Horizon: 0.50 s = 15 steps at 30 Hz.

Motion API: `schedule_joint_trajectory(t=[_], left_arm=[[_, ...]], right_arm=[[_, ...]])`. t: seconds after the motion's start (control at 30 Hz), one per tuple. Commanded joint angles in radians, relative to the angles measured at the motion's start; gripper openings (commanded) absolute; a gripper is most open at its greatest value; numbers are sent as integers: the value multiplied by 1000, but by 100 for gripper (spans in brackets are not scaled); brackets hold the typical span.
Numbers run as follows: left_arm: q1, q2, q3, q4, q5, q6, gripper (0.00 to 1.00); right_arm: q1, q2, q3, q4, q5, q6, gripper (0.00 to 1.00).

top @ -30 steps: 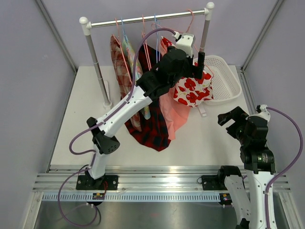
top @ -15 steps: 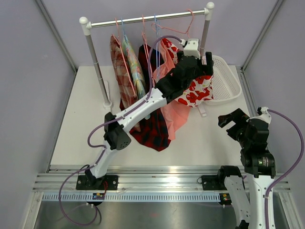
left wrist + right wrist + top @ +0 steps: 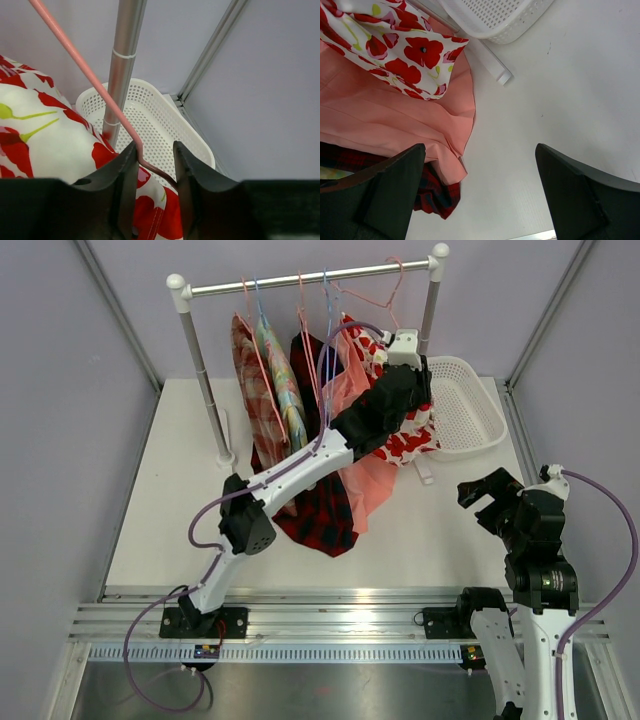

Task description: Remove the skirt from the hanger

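Note:
The skirt point(image 3: 408, 438) is white with red poppies and hangs from a pink wire hanger point(image 3: 396, 282) at the right end of the rail. In the left wrist view the skirt point(image 3: 45, 135) bulges at the left, and the hanger wire point(image 3: 85, 70) runs down between my fingers. My left gripper point(image 3: 426, 375) point(image 3: 155, 150) has its jaws narrowed onto that wire, which touches both pads. My right gripper point(image 3: 487, 498) point(image 3: 480, 155) stands wide open above the table, right of the skirt's hem point(image 3: 395, 40), with nothing between its fingers.
A white perforated basket point(image 3: 470, 410) point(image 3: 165, 125) sits behind the rack's right post point(image 3: 125, 60). Several other garments hang on the rail point(image 3: 300, 280), among them a peach skirt point(image 3: 362, 472) and a red plaid one point(image 3: 320, 512). The rack's foot point(image 3: 492, 67) lies on the table.
My left arm has reached further right to the poppy skirt's hanger, and its jaws have closed from wide open onto the wire. The right arm has not moved.

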Motion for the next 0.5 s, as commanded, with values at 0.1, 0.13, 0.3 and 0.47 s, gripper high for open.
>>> schedule_joint_trajectory(t=[0.1, 0.13, 0.3, 0.47], left_arm=[[-7, -279, -108, 18, -38, 55, 5], [-10, -299, -117, 7, -35, 58, 0], [-16, -410, -138, -91, 3, 55, 0], [-19, -487, -197, -115, -6, 55, 0]], right_arm=[[3, 17, 44, 91, -159, -50, 99], [5, 28, 54, 110, -198, -68, 99], [3, 149, 159, 284, -463, -73, 100], [5, 287, 316, 361, -551, -53, 100]])
